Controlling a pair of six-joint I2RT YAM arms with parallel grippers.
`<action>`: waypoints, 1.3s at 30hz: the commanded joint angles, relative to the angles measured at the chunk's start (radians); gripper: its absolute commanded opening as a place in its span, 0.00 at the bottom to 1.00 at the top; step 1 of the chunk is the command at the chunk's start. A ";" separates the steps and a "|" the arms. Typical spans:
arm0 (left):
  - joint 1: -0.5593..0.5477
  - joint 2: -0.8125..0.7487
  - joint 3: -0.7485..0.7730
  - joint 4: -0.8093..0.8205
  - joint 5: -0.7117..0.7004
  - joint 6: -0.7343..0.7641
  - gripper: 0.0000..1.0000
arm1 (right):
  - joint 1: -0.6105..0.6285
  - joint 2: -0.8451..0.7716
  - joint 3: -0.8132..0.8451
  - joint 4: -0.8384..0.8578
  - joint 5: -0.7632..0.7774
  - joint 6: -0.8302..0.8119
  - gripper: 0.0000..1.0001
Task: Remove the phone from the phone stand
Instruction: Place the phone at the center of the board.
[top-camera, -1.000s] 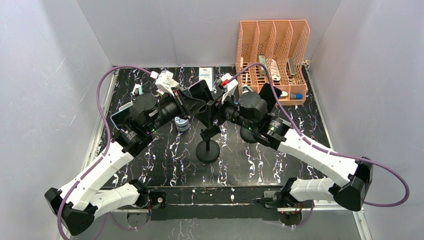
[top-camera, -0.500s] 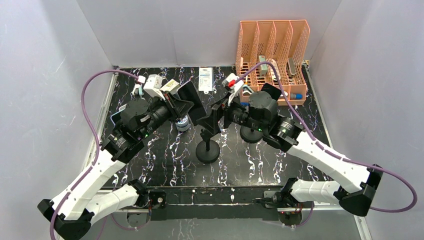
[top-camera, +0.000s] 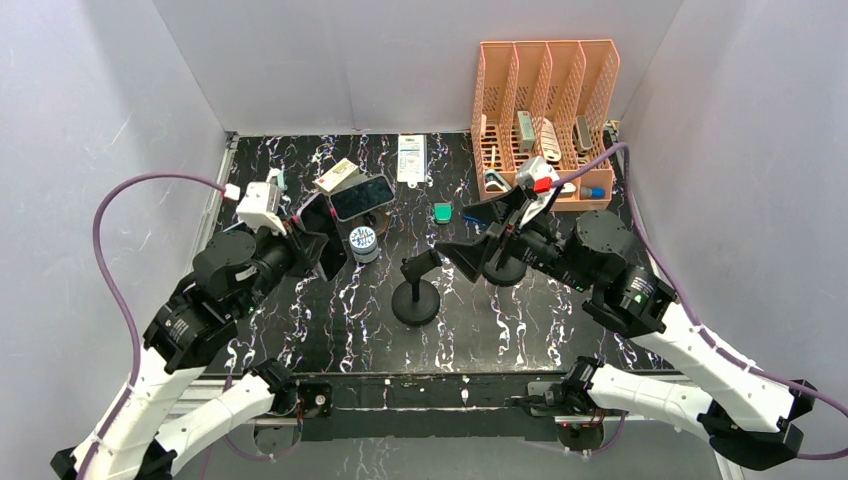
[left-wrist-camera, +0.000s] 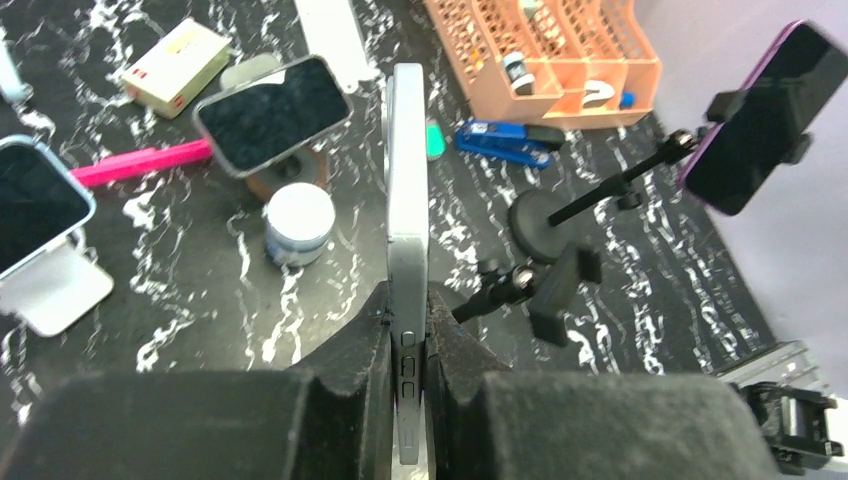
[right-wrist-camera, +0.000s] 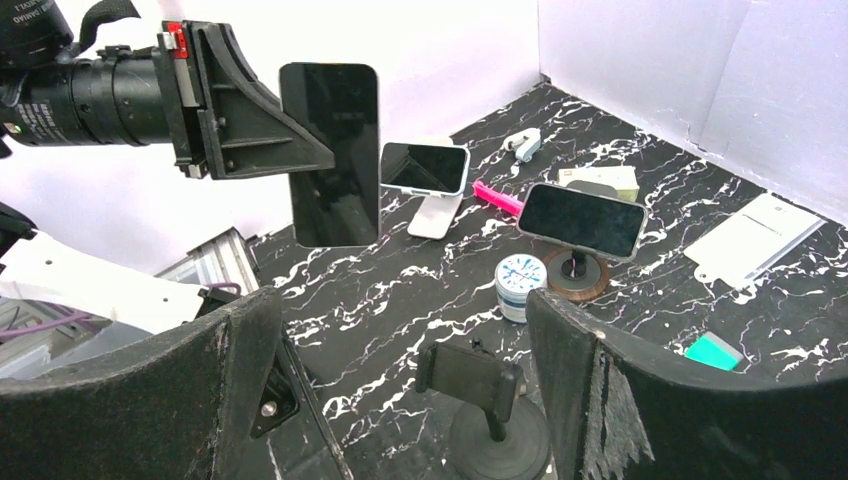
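My left gripper (top-camera: 312, 238) is shut on a dark phone (top-camera: 325, 255) and holds it in the air, left of the stand. In the left wrist view the phone (left-wrist-camera: 407, 190) shows edge-on between my fingers (left-wrist-camera: 345, 350). In the right wrist view its black screen (right-wrist-camera: 330, 150) faces the camera. The black phone stand (top-camera: 415, 292) stands mid-table with its clamp (right-wrist-camera: 470, 375) empty. My right gripper (top-camera: 478, 234) is open wide and empty, just right of the stand; its fingers (right-wrist-camera: 680, 400) frame the clamp.
A second black stand (left-wrist-camera: 560, 212) holds a purple-edged phone (left-wrist-camera: 755, 120) on the right. A phone on a round wooden base (top-camera: 362, 195), a white jar (top-camera: 363, 243), a phone on a white stand (right-wrist-camera: 425, 168) and a pink pen (right-wrist-camera: 497, 197) lie left. An orange rack (top-camera: 545, 110) stands far right.
My left gripper has drawn back to the left with the phone, off the stand's clamp. My right gripper has pulled back to the right, away from the stand, and is open.
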 joint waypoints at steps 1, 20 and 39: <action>0.006 -0.003 -0.023 -0.140 -0.037 0.007 0.00 | 0.005 -0.032 -0.036 0.000 0.003 -0.030 0.99; 0.006 0.312 -0.355 0.016 0.461 -0.138 0.00 | 0.005 -0.066 -0.085 -0.042 -0.095 -0.008 0.99; 0.179 0.484 -0.473 0.159 0.588 -0.160 0.00 | 0.004 -0.089 -0.138 -0.032 -0.121 0.029 0.99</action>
